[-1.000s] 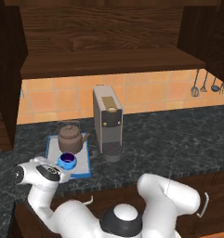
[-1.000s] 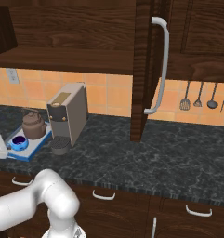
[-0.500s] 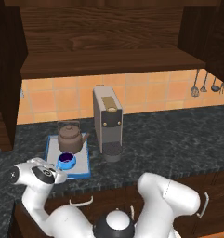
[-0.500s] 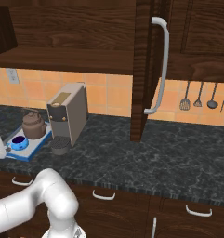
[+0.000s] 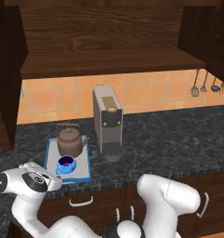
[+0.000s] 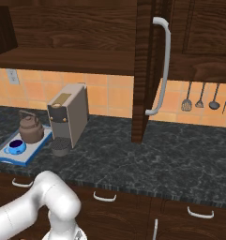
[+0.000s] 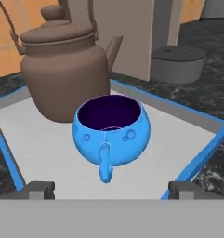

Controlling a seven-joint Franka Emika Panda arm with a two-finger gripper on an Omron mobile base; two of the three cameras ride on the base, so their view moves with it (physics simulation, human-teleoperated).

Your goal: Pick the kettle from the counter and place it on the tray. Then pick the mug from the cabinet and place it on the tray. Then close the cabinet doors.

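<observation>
Dark wood cabinet stands open above the black marbled bench. Near its front left edge, a blue-rimmed grey tray carries a squat coppery kettle and glossy blue mug, untouched between the open end effector tips.

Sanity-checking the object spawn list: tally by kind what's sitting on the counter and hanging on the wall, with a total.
Squat brown coppery kettle: 1
Small round bright blue mug: 1
Flat grey tray with blue rim: 1
Tall boxy grey-and-brown coffee machine: 1
Dark hanging utensils on the tiled wall: 4
Total: 8
</observation>
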